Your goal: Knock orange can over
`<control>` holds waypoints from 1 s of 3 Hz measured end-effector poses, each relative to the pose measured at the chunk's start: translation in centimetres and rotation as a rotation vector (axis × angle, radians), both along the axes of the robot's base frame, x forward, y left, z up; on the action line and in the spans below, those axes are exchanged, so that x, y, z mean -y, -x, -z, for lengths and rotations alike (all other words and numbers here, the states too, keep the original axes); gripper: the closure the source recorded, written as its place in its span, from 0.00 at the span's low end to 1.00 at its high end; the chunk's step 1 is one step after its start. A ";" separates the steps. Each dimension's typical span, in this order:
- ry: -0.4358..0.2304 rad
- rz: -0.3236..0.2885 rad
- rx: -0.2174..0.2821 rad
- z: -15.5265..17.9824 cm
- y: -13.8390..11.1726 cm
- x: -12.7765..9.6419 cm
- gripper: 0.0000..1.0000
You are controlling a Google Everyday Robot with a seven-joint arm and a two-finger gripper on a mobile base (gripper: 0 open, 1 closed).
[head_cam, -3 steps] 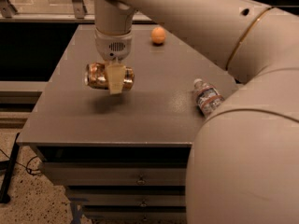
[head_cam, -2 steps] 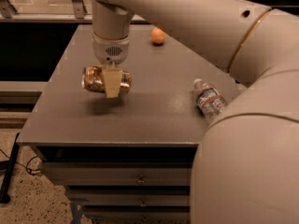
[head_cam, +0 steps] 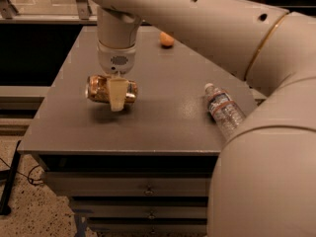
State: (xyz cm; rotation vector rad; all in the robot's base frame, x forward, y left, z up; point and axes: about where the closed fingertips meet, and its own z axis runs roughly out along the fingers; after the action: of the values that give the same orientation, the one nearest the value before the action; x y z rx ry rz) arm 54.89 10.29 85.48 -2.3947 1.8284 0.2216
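Observation:
The orange can [head_cam: 98, 88] lies on its side on the grey table [head_cam: 163, 117], left of the middle, with its silver end facing left. My gripper [head_cam: 117, 97] hangs straight down from the arm's wrist [head_cam: 117, 58] and sits right over the can's middle, covering part of it. A shadow lies on the table just in front of the can.
A small orange ball [head_cam: 167, 39] rests near the table's back edge. A clear plastic water bottle [head_cam: 224, 111] lies on its side at the right. My own arm fills the right and top of the view. Drawers show below the table's front edge.
My gripper has moved a little left. The can has shifted slightly left with it and still lies on its side.

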 end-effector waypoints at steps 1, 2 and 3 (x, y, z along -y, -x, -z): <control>-0.004 0.001 -0.004 0.2 0.2 -0.1 0.00; -0.006 0.000 -0.005 0.2 0.3 -0.2 0.00; -0.050 0.018 -0.011 0.0 0.3 -0.2 0.00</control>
State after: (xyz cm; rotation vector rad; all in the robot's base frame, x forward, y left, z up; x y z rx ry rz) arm 54.61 10.45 85.52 -2.3472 1.8257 0.2765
